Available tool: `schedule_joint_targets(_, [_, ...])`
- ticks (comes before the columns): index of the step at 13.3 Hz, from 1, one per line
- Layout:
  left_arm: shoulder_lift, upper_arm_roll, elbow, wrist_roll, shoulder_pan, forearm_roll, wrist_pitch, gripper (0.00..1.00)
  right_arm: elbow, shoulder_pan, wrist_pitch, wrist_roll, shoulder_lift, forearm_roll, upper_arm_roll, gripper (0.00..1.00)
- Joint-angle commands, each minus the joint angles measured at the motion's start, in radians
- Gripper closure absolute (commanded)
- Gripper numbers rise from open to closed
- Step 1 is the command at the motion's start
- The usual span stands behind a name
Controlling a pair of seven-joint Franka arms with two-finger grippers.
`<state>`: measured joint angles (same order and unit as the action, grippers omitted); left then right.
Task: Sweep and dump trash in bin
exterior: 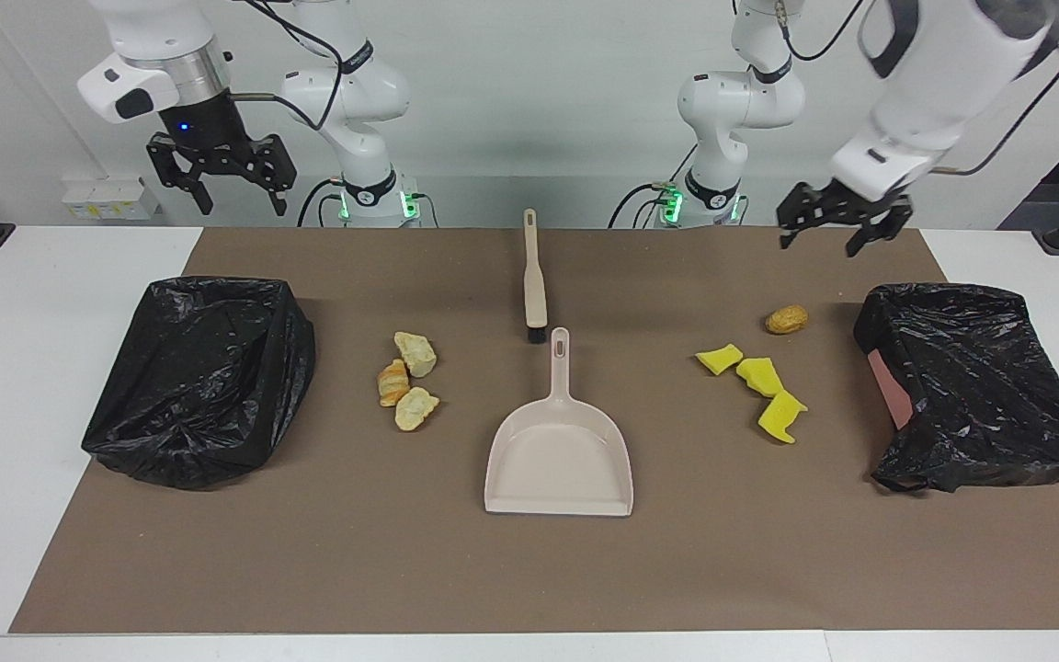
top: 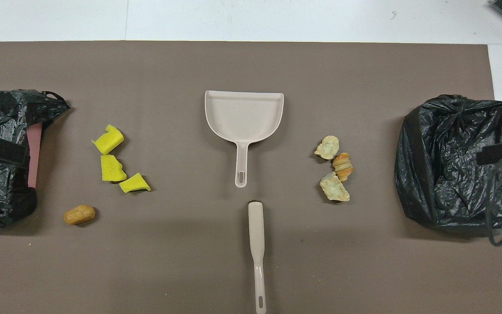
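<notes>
Trash scraps, yellow foam wedges (exterior: 755,384) and golden bread bits (exterior: 407,382), are lying at three and nine o'clock of the beige plastic dustpan (exterior: 559,458). Left tool (exterior: 831,233) and right tool (exterior: 225,187) are hanging wide open, holding nothing. Hard brushing could be rolling the round tan lump (exterior: 786,319) off the bench (exterior: 42,386).

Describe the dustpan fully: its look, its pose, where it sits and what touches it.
The dustpan is a beige pan that looks like smooth plastic, with a flat tray, low side walls and a slim handle ending in an oval hanging slot. It lies flat and empty on the brown mat mid-table, handle pointing toward the robots, open lip away from them. The brush lies just past the handle tip, apart from it. No gripper touches it.
</notes>
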<state>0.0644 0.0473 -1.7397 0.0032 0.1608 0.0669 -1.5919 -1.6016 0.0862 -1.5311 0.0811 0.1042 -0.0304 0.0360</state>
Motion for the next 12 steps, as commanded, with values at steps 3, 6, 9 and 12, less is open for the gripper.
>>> schedule_joint_targets(3, [0.142, -0.015, -0.314, -0.149, 0.188, 0.034, -0.215, 0.00, 0.019, 0.044, -0.075, 0.170, -0.098, -0.019, -0.087, 0.00])
schedule_joint_targets(6, [0.149, -0.015, -0.450, -0.222, 0.302, 0.034, -0.342, 0.00, 0.060, 0.130, -0.130, 0.288, -0.194, -0.022, -0.088, 0.00])
schedule_joint_targets(9, [0.161, -0.015, -0.592, -0.437, 0.460, 0.034, -0.532, 0.00, 0.202, 0.234, -0.152, 0.437, -0.370, -0.023, -0.087, 0.00])
schedule_joint_targets(12, [0.153, -0.015, -0.685, -0.596, 0.623, 0.034, -0.687, 0.00, 0.282, 0.302, -0.214, 0.555, -0.500, -0.022, -0.088, 0.00])
